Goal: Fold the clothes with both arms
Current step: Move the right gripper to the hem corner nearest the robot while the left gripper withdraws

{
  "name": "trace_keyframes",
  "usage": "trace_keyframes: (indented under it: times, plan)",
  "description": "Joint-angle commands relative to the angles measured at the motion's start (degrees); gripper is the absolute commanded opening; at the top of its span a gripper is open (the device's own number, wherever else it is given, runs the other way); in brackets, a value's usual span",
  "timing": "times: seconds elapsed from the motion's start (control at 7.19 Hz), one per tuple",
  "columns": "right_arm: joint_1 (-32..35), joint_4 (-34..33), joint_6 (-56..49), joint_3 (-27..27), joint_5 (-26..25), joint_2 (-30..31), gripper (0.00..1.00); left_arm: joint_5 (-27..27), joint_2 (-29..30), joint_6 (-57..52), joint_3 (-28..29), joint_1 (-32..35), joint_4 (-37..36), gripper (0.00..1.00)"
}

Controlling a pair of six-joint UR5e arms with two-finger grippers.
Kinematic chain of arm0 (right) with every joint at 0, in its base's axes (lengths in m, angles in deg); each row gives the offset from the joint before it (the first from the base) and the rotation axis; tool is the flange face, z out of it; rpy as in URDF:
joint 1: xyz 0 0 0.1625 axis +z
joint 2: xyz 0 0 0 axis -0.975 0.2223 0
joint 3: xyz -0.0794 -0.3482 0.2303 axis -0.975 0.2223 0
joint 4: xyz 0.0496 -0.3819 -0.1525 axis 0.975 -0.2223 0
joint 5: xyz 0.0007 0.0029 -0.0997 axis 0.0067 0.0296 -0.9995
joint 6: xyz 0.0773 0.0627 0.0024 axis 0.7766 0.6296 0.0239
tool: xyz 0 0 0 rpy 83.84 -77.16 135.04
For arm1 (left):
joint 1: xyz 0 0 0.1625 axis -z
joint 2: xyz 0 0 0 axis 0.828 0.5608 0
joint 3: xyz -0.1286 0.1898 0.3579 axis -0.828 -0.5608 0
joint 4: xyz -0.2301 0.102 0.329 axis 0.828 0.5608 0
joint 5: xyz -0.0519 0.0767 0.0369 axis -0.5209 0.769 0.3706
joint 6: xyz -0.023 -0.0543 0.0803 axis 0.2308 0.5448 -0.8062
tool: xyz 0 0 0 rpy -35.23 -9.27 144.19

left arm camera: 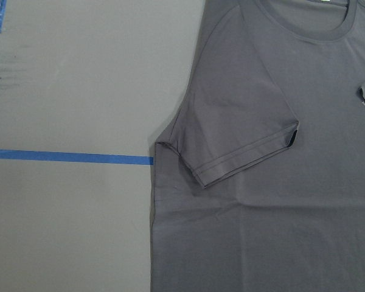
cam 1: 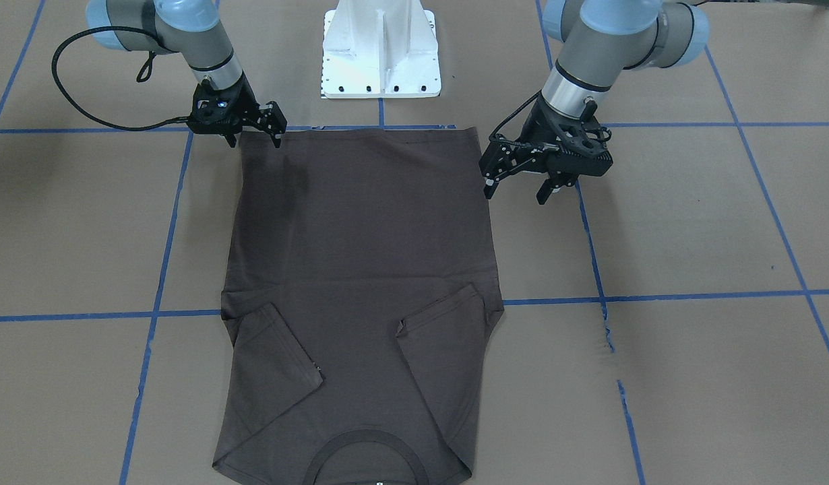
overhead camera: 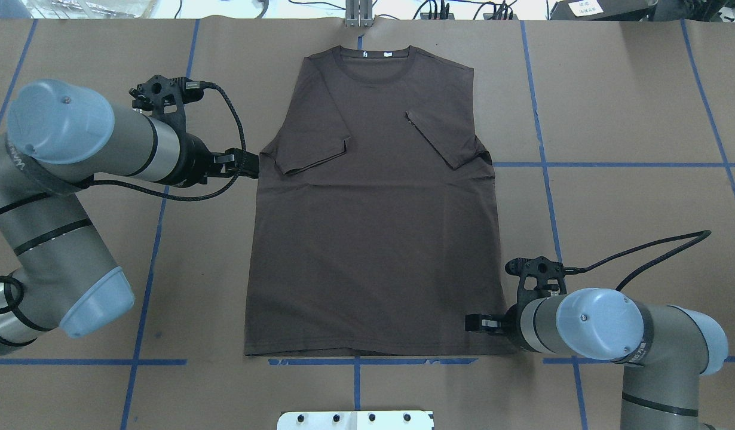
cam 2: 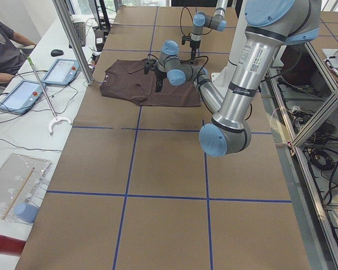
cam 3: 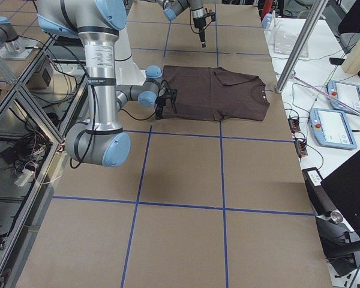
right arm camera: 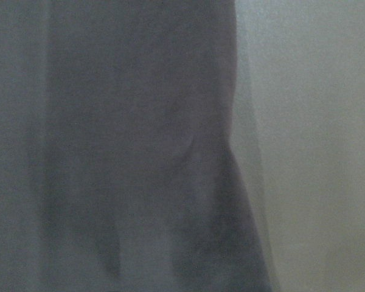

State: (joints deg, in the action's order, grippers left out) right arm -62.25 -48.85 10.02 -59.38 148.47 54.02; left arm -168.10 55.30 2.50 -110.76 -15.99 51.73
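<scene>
The dark grey-brown T-shirt (overhead camera: 373, 227) lies flat on the brown table, collar (overhead camera: 376, 55) at the far edge, hem toward the robot's base. Both short sleeves are folded inward onto the chest. My left gripper (cam 1: 517, 192) hangs open above the table, just outside the shirt's left side near the armpit (overhead camera: 266, 156); its wrist view looks down on the left sleeve (left arm camera: 243, 140) from some height. My right gripper (cam 1: 255, 141) is open and low at the hem's right corner (overhead camera: 493, 343), one finger on each side of the shirt's edge. Its wrist view is a blurred close-up of the cloth (right arm camera: 140, 146).
The white pedestal base (cam 1: 381, 60) stands behind the hem. Blue tape lines (cam 1: 657, 296) cross the table. A metal post (cam 2: 73, 39) rises by the collar end. A seated person (cam 2: 3, 48) and tablets (cam 2: 59, 71) are beyond it.
</scene>
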Motion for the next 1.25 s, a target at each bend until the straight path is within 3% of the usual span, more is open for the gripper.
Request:
trace_keyframes:
  times: [0.0,0.28,0.42,0.56,0.7,0.84,1.11]
  plan:
    - [-0.31,0.12,0.04,-0.06,0.79,1.32,1.0,-0.06,-0.07,0.0,-0.31,-0.08,-0.02,1.0]
    - [-0.4,0.03,0.12,-0.32,2.2,1.41,0.96,-0.06,-0.16,0.0,-0.31,0.0,-0.02,1.0]
    - [-0.4,0.03,0.12,-0.41,2.64,1.58,0.84,-0.06,-0.16,0.0,-0.31,0.0,-0.02,1.0]
    - [-0.31,0.03,0.12,-0.93,3.43,1.93,0.45,0.03,-0.16,0.0,-0.57,0.0,-0.02,1.0]
    - [-0.22,0.12,0.12,-1.37,3.7,2.29,0.18,-0.06,-0.16,0.0,-0.66,0.09,-0.02,1.0]
    - [-0.22,0.12,0.12,-2.16,3.53,3.25,0.0,0.03,-0.16,0.0,-0.66,0.18,-0.02,1.0]
    - [-0.22,0.12,0.12,-2.95,3.26,3.96,0.0,0.03,-0.16,0.0,-0.58,0.09,-0.02,1.0]
